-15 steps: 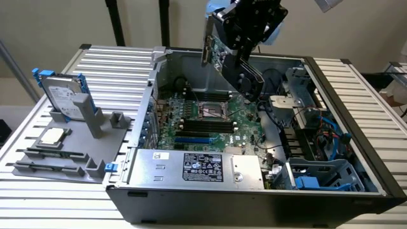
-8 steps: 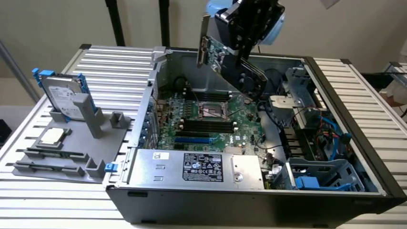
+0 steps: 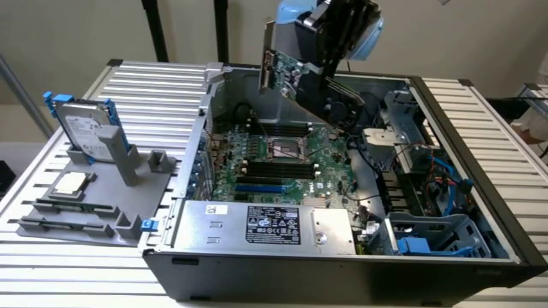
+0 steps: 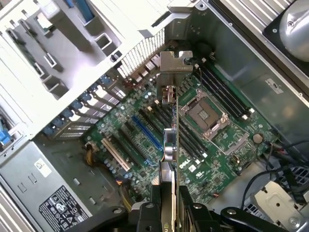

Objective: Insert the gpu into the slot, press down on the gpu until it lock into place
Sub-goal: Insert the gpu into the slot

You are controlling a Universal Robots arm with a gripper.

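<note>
Hanging up over the open computer case [image 3: 342, 269], the tool [image 3: 328, 64] is clamped on the gpu [image 3: 287, 72], one finger on each flat face. You get a better look at that from the wrist view, where the tool [image 4: 169, 209] pinches the gpu [image 4: 170, 145] seen edge-on. The card is well clear of the motherboard [image 3: 296, 163] and tilted in the exterior view. Its silver bracket end is toward the exterior view's left, and you can see the green circuit-board side. So it's not seated in anything yet. The slot [image 3: 259, 188] is the bright blue strip on the near part of the board, just behind the silver power-supply box [image 3: 265, 224] with the white label. It sits apart from the card, way lower down. From the wrist view the slot [image 4: 145, 133] runs diagonally across the board, and the card's edge passes close beside it, not right over it. The metal bracket [image 4: 176, 65] sits out at the far end of the card. The square processor socket [image 3: 283, 149] is about mid-board, with the black memory slots [image 3: 278, 170] between it and the blue one. Off on the exterior view's left, a hard drive [image 3: 81, 125] with blue rails stands upright in a grey holder [image 3: 94, 192] on the slatted surface [image 3: 77, 282].
</note>
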